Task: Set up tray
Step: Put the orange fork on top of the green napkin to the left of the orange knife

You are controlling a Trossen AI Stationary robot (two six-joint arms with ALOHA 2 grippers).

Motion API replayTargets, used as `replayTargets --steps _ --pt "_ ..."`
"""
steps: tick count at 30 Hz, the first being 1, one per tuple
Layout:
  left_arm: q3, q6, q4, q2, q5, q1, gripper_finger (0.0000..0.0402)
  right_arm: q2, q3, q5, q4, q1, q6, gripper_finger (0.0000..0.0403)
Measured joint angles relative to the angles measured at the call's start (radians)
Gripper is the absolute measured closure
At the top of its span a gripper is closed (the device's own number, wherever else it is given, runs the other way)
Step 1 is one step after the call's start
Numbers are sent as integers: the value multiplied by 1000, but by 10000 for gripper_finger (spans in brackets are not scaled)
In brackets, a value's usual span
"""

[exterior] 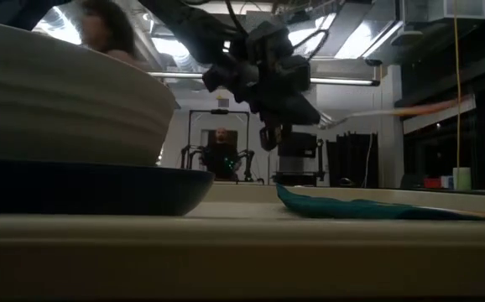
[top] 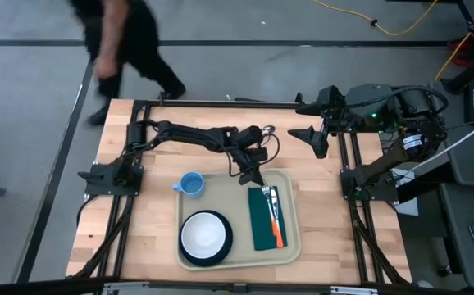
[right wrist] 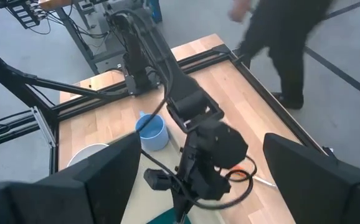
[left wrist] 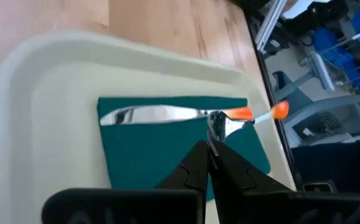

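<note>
The beige tray lies in the middle of the table. A dark green napkin lies flat in its right half, seen close in the left wrist view. One utensil with an orange handle rests lengthwise on the napkin. My left gripper hovers over the napkin's far end, shut on a second orange-handled utensil. My right gripper waits open, raised beyond the tray's far right corner, with nothing between its fingers. My left gripper pinches the utensil's metal end between its two fingertips. The fingers slant down from the table's far side. The pale stem and orange handle stick out past the fingertips toward the near edge. In the low view the utensil hangs roughly level above the napkin.
A white bowl sits on a dark round plate in the tray's near left part. A blue cup stands in the tray's far left corner. A person walks past the table's far left corner. Bare wood lies left and right of the tray.
</note>
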Motion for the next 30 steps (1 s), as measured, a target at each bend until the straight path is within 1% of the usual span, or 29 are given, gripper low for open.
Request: replayTargets --steps 4,14,21,27,30 --pt "20 -21 6 36 42 -17 399 0 0 0 0 0 1 62" --pt "46 -25 -9 102 38 -67 399 0 0 0 -1 0 3 62" --pt "47 -34 -11 134 -4 -71 399 0 0 0 -5 0 3 62" --pt "46 -18 -12 139 -17 -61 399 0 0 0 -6 0 3 62" --pt "46 1 -14 140 -49 -55 399 0 0 0 -6 0 4 62"
